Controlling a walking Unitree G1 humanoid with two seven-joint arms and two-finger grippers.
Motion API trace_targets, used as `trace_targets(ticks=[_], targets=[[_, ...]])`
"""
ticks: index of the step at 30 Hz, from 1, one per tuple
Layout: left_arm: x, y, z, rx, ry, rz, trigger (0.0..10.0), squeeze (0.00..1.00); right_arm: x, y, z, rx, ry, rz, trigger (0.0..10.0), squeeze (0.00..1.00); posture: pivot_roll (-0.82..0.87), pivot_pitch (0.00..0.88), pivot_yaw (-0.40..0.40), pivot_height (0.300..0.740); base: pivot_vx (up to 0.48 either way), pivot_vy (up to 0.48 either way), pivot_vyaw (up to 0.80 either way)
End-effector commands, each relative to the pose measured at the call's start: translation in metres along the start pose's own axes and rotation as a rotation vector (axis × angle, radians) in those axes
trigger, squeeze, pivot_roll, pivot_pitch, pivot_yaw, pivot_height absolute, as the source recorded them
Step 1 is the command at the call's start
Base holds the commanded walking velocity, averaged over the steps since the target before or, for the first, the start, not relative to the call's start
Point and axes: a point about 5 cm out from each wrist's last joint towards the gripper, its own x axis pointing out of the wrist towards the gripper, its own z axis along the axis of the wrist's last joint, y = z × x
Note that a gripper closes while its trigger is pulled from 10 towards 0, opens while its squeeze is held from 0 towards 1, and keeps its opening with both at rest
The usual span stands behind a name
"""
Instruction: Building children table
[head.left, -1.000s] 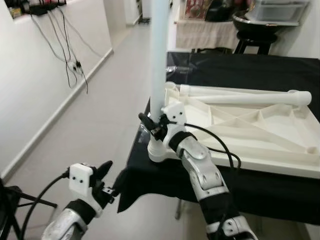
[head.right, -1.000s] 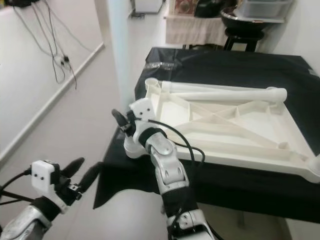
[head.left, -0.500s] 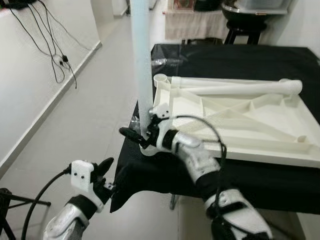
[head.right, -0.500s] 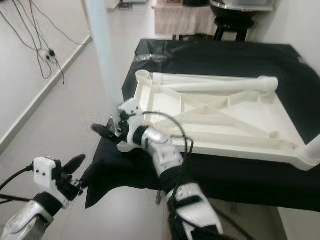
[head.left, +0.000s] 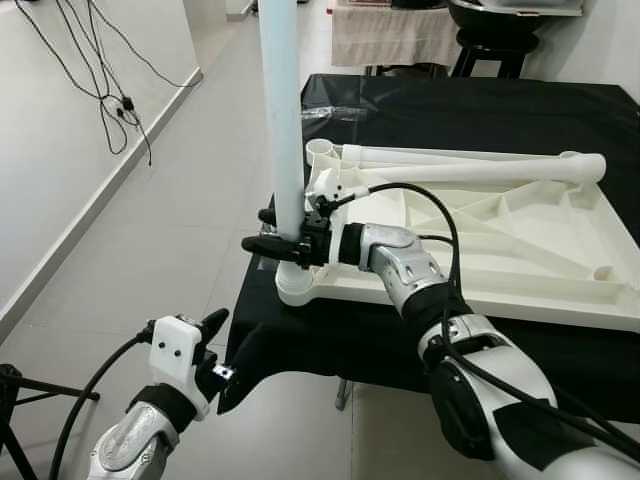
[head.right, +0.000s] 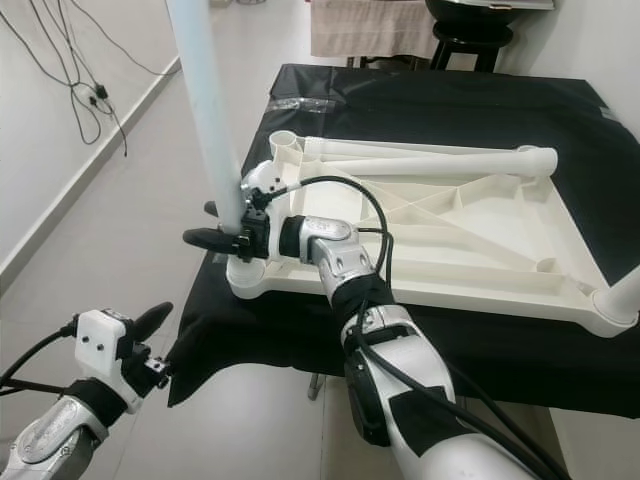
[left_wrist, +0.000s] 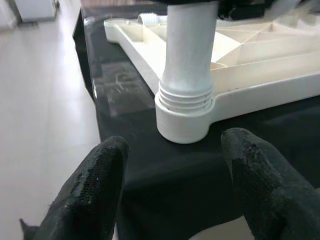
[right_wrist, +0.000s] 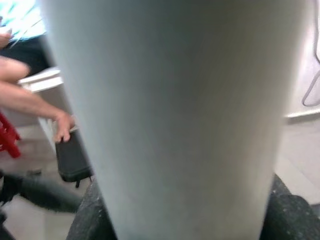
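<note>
Left eye view: right pincer (head.left: 272, 232) clamps upright table leg (head.left: 281, 120).

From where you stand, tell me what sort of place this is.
Probably a room in a home: a pale tiled floor, cables hanging down a white wall, and a black-draped table used as a workbench for the upturned white tabletop.

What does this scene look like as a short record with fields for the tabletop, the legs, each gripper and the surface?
tabletop: white tabletop lying upside down, ribbed underside up
upright leg: white table leg standing in the near left corner socket
loose leg: second leg lying along the far edge
right gripper: right gripper clamped around the upright leg just above the socket
left gripper: left gripper open, low, off the table edge
surface: black cloth over the work table
</note>
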Motion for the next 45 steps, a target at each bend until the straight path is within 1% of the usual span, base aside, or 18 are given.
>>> trace_targets(ticks=[1,10,12,13,15,16,18,20,28,29,31,32,34,35,37,40,41,45], targets=[[-0.003,0.0,0.001,0.046,0.001,0.0,10.0,0.0,0.005,0.005,-0.009,0.049,0.04,0.042,0.0,0.0,0.08,0.067,-0.007,0.74,0.0,0.0,0.0],[-0.008,-0.005,0.005,0.062,-0.02,0.007,10.0,0.0,-0.015,-0.002,-0.019,0.022,0.066,-0.002,0.0,0.0,0.04,0.077,-0.004,0.74,0.0,0.0,0.0],[-0.011,-0.007,0.006,0.072,-0.023,0.008,10.0,0.0,-0.025,-0.006,-0.025,-0.006,0.082,-0.066,0.0,0.0,0.03,0.083,-0.014,0.74,0.0,0.0,0.0],[-0.014,-0.01,0.008,0.069,-0.027,0.013,10.0,0.0,-0.032,-0.01,-0.037,-0.001,0.097,-0.238,0.0,0.0,0.03,0.085,-0.018,0.74,0.0,0.0,0.0],[-0.014,-0.01,0.008,0.069,-0.027,0.013,10.0,0.0,-0.032,-0.01,-0.037,-0.001,0.097,-0.238,0.0,0.0,0.03,0.085,-0.018,0.74,0.0,0.0,0.0],[-0.018,-0.015,0.01,0.042,-0.039,0.026,10.0,0.0,-0.023,0.017,-0.062,-0.018,0.106,-0.426,0.0,0.0,-0.02,0.108,0.024,0.74,0.0,0.0,0.0],[-0.018,-0.015,0.01,0.042,-0.039,0.026,10.0,0.0,-0.023,0.017,-0.062,-0.018,0.106,-0.426,0.0,0.0,-0.02,0.108,0.024,0.74,0.0,0.0,0.0],[-0.019,-0.028,0.011,0.004,-0.059,0.018,10.0,0.0,-0.022,0.049,-0.071,-0.01,0.073,-0.662,0.0,0.0,-0.02,0.099,0.024,0.74,0.0,0.0,0.0],[-0.02,-0.03,0.011,0.002,-0.073,0.054,10.0,0.0,-0.005,0.036,-0.057,-0.016,0.025,-0.604,0.0,0.0,-0.02,0.105,0.018,0.74,0.0,0.0,0.0],[-0.02,-0.025,0.01,0.0,-0.073,0.082,10.0,0.0,-0.001,0.031,-0.048,-0.025,0.009,-0.571,9.7,0.0,-0.01,0.104,0.018,0.74,0.0,0.0,0.0],[-0.018,-0.021,0.009,-0.021,-0.073,0.084,10.0,0.0,0.004,0.029,-0.039,-0.035,-0.015,-0.472,10.0,0.0,-0.01,0.104,0.014,0.74,0.0,0.0,0.0],[-0.017,-0.022,0.009,-0.033,-0.07,0.076,10.0,0.0,0.002,0.032,-0.032,-0.029,-0.037,-0.442,10.0,0.65,-0.01,0.103,0.012,0.74,0.0,0.0,0.0],[-0.017,-0.023,0.009,-0.04,-0.068,0.071,10.0,0.0,0.001,0.035,-0.026,-0.025,-0.051,-0.425,10.0,0.65,-0.01,0.103,0.012,0.74,0.0,0.0,0.0],[-0.017,-0.022,0.008,-0.059,-0.069,0.074,10.0,0.0,0.0,0.036,-0.018,-0.018,-0.083,-0.35,10.0,1.0,0.0,0.099,0.011,0.74,0.0,0.0,0.0],[-0.015,-0.022,0.007,-0.071,-0.07,0.071,10.0,0.0,-0.003,0.028,0.001,-0.046,-0.128,-0.176,10.0,1.0,0.0,0.096,0.009,0.74,0.0,0.0,0.0],[-0.014,-0.022,0.007,-0.072,-0.071,0.072,10.0,0.0,-0.005,0.023,0.01,-0.077,-0.138,-0.075,10.0,1.0,0.0,0.092,0.007,0.74,0.0,0.0,0.0],[-0.013,-0.021,0.006,-0.073,-0.071,0.076,10.0,0.0,-0.006,0.021,0.012,-0.083,-0.122,0.0,10.0,0.0,0.01,0.088,0.006,0.74,0.0,0.0,0.0],[-0.012,-0.02,0.005,-0.075,-0.069,0.084,10.0,0.0,-0.005,0.017,0.014,-0.072,-0.073,0.145,10.0,0.0,0.01,0.086,0.002,0.74,0.0,0.0,0.0]])
